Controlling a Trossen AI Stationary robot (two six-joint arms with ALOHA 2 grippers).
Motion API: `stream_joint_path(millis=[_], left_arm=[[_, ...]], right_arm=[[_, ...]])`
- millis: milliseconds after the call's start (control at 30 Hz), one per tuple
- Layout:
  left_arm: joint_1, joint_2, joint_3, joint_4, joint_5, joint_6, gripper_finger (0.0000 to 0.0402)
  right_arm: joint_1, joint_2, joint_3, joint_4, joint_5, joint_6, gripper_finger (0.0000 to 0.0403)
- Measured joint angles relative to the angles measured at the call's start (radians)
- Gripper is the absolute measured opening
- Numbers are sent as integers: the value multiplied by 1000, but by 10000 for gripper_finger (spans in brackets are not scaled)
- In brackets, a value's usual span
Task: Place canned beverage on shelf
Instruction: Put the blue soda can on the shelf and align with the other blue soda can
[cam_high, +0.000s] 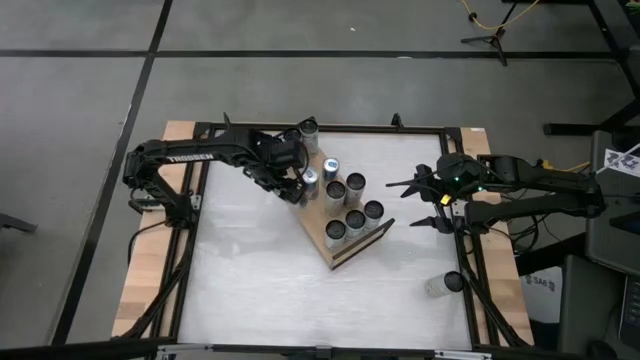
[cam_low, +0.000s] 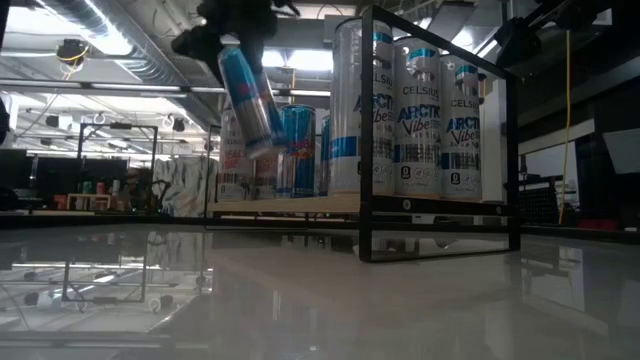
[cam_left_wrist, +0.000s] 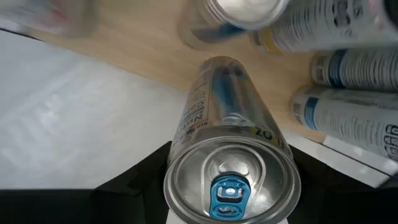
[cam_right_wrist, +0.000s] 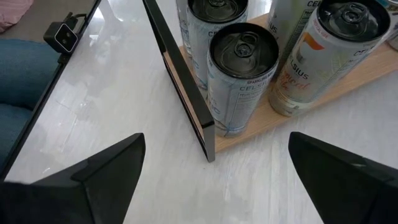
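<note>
I have a blue-and-silver can (cam_low: 248, 95) clamped in the left gripper (cam_high: 303, 183), centre-left of the high view, hanging above the shelf's (cam_high: 345, 255) upper-left end. In the low view its long axis leans, top toward the upper left, base lower right. The wooden shelf lies diagonally at mid-frame, and I count eight cans standing on it (cam_high: 345, 203). One more can (cam_high: 308, 130) stands on the table at lower right. My right gripper (cam_high: 428, 203) waits spread wide and empty, right of the shelf.
</note>
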Motion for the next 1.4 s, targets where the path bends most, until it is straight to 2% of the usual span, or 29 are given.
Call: stream_joint_path(millis=[133, 333, 700, 1100, 1400], left_arm=[[1, -1, 67, -64, -55, 6, 215], [-4, 26, 114, -122, -48, 12, 215], [1, 110, 116, -164, -76, 85, 215], [21, 123, 117, -152, -128, 86, 215], [21, 198, 117, -147, -120, 134, 216]], right_arm=[[0, 0, 0, 0, 0, 0, 392], [0, 0, 0, 1, 0, 0, 392], [0, 0, 0, 0, 0, 0, 392], [0, 0, 0, -1, 0, 0, 392], [0, 0, 0, -1, 0, 0, 392]])
